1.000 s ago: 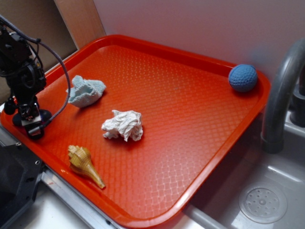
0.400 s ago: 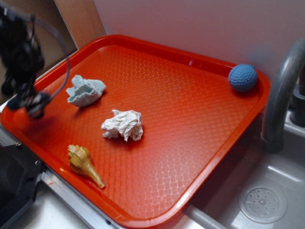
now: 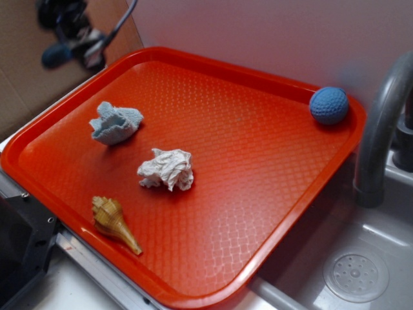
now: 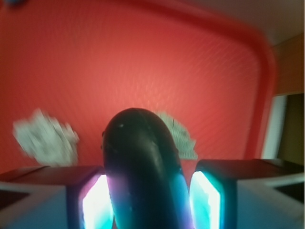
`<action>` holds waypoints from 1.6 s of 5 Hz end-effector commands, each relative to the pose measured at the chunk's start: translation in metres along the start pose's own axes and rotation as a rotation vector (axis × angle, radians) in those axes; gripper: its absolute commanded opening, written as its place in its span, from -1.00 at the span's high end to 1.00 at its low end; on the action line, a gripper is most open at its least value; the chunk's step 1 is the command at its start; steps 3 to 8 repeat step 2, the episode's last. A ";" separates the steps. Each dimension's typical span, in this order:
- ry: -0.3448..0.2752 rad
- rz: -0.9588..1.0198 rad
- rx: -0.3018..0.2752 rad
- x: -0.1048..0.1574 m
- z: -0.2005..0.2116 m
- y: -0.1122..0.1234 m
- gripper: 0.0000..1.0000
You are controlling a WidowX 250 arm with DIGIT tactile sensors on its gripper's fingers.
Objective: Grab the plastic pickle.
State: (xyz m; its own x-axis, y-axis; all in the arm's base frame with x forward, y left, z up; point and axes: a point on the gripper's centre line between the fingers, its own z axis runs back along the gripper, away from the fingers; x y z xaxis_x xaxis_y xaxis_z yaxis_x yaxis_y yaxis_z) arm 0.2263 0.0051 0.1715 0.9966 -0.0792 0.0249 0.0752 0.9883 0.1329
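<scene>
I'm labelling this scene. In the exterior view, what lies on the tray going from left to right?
Blue cloth → seashell → white crumpled paper → blue ball.

Looks like a mock kitchen sink setup: grey faucet point(image 3: 382, 129) and sink point(image 3: 361, 258) with a round drain point(image 3: 355, 276) at right, red cafeteria tray point(image 3: 271, 168) beside it, plain white wall point(image 3: 258, 32) behind, cardboard panel point(image 3: 26, 90) at left.
</scene>
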 end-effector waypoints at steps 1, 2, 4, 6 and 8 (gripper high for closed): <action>-0.045 0.128 -0.013 0.021 0.055 -0.011 1.00; -0.032 0.116 -0.012 0.011 0.050 -0.016 1.00; -0.032 0.116 -0.012 0.011 0.050 -0.016 1.00; -0.032 0.116 -0.012 0.011 0.050 -0.016 1.00; -0.032 0.116 -0.012 0.011 0.050 -0.016 1.00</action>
